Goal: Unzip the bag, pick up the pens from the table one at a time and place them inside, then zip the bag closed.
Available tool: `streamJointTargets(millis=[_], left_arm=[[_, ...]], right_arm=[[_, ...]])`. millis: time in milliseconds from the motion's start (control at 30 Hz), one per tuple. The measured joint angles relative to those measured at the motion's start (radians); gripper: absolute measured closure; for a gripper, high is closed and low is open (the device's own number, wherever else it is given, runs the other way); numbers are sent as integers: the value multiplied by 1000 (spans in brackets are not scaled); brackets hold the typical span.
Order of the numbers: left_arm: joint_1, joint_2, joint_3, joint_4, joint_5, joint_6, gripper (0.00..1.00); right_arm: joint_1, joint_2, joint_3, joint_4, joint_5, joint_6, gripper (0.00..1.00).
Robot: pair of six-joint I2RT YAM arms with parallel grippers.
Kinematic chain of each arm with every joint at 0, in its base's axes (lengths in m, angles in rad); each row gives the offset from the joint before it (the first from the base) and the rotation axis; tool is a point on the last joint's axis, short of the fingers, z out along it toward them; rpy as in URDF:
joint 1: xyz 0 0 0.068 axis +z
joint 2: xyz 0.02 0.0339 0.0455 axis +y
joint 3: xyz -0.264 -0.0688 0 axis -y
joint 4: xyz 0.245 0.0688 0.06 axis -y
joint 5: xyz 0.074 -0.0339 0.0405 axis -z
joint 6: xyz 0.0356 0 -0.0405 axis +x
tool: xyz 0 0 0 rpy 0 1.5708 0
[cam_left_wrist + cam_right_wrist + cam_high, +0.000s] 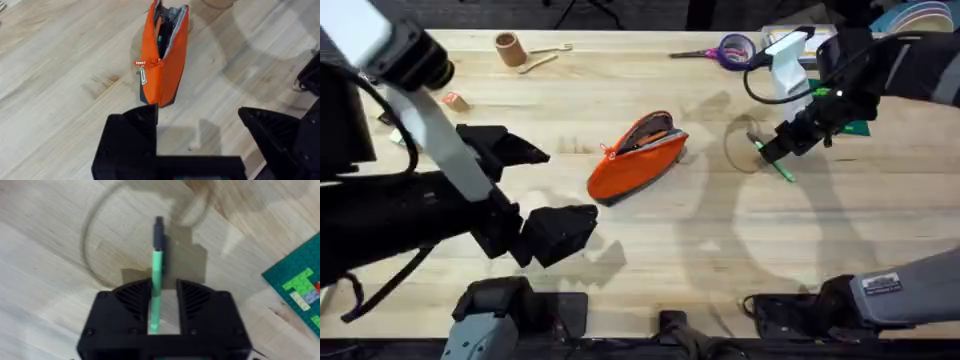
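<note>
From overhead, the bag [638,157] lies unzipped at mid-frame, and the right gripper [772,150] at right is closing around the green pen [782,168]. The left wrist view shows the left gripper [200,125] spread wide, empty. Dropping in and zipping remain.

**Hidden and cut-off parts**

Green pen [157,275]: middle concealed from overhead by the fingers of the right gripper [164,305]. Orange bag [162,55]: far end cropped by the left wrist view's edge; contents within the open zipper too dark to identify. Left gripper [200,145]: fingers partly cut off, body blurred
</note>
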Motion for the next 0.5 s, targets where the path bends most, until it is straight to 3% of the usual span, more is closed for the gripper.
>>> streamJointTargets(millis=[200, 500], left_arm=[[0, 0, 0, 0, 0, 0, 7], [0, 0, 0, 0, 0, 0, 7]], right_arm=[[0, -3, 0, -4, 13, 1, 953], [9, -3, 3, -13, 38, 2, 963]])
